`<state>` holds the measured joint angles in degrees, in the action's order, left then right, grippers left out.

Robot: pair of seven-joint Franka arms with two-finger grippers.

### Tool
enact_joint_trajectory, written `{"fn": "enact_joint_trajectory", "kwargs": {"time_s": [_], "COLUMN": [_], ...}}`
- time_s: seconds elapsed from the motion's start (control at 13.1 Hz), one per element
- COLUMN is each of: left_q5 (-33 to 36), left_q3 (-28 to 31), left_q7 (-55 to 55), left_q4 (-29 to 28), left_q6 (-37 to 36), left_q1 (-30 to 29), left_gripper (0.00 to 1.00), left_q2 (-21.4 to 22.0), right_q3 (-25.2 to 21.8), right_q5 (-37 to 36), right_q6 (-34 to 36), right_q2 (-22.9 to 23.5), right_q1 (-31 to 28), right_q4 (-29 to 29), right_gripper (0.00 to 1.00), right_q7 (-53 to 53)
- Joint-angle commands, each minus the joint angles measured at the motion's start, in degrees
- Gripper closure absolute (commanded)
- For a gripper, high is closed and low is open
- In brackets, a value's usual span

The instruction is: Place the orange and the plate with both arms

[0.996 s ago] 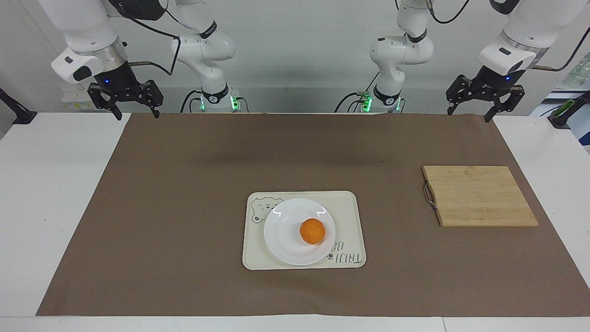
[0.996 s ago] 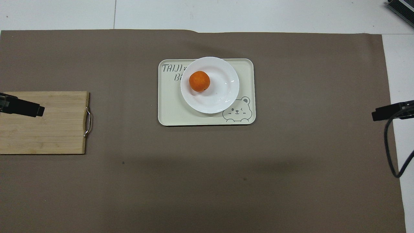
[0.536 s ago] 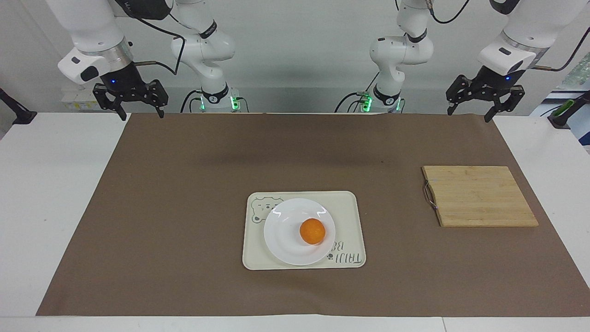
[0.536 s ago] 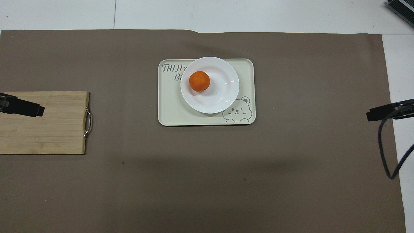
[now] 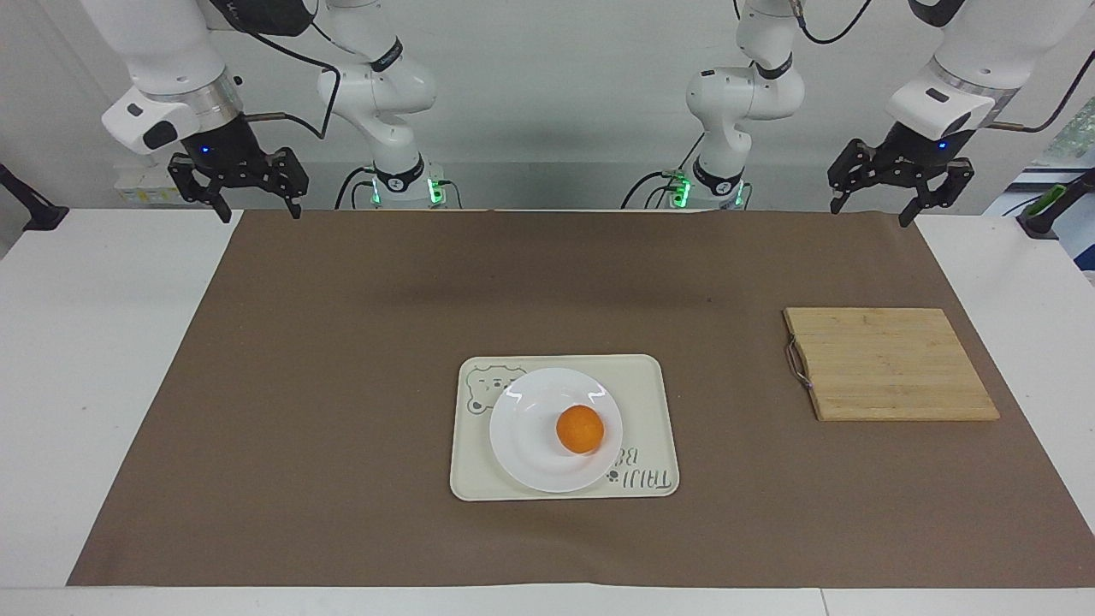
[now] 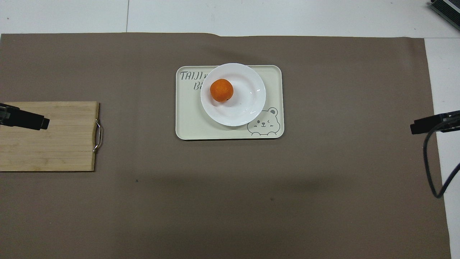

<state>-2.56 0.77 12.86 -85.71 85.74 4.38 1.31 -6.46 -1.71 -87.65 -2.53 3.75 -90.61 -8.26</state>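
Note:
The orange point(image 5: 580, 429) lies on the white plate point(image 5: 530, 428), off its centre toward the left arm's end. The plate rests on the cream bear tray point(image 5: 642, 385) in the middle of the brown mat. In the overhead view the orange point(image 6: 221, 90) and the plate point(image 6: 244, 104) show the same. My right gripper point(image 5: 258, 214) hangs open and empty above the mat's edge at the right arm's end. My left gripper point(image 5: 868, 214) hangs open and empty above the cutting board at the left arm's end. Both are far from the plate.
A bamboo cutting board point(image 5: 890, 364) with a metal handle lies on the mat toward the left arm's end; the left gripper's fingertip point(image 6: 37, 122) shows over it from overhead. The right gripper's fingertip point(image 6: 422, 126) and its cable show at the mat's edge.
The right gripper shifted slightly toward the table's middle, then back a little. The left arm, orange and plate have not moved.

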Motion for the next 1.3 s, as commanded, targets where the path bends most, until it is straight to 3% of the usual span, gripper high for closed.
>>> {"fn": "enact_joint_trajectory", "kwargs": {"time_s": [0.0, 1.23], "left_q5": [0.71, 0.71], "left_q3": [-0.59, -0.59], "left_q7": [0.41, 0.41], "left_q4": [-1.48, -1.48], "left_q6": [-0.13, -0.13], "left_q1": [-0.78, -0.78], "left_gripper": [0.00, 0.00], "left_q2": [1.42, 1.42], "right_q3": [1.01, 1.01], "right_q5": [-0.14, 1.71], "right_q6": [0.20, 1.79], "right_q2": [-0.10, -1.07], "right_q1": [-0.94, -0.50], "right_q4": [-0.01, -1.50], "right_gripper": [0.00, 0.00], "right_q7": [0.88, 4.05]}}
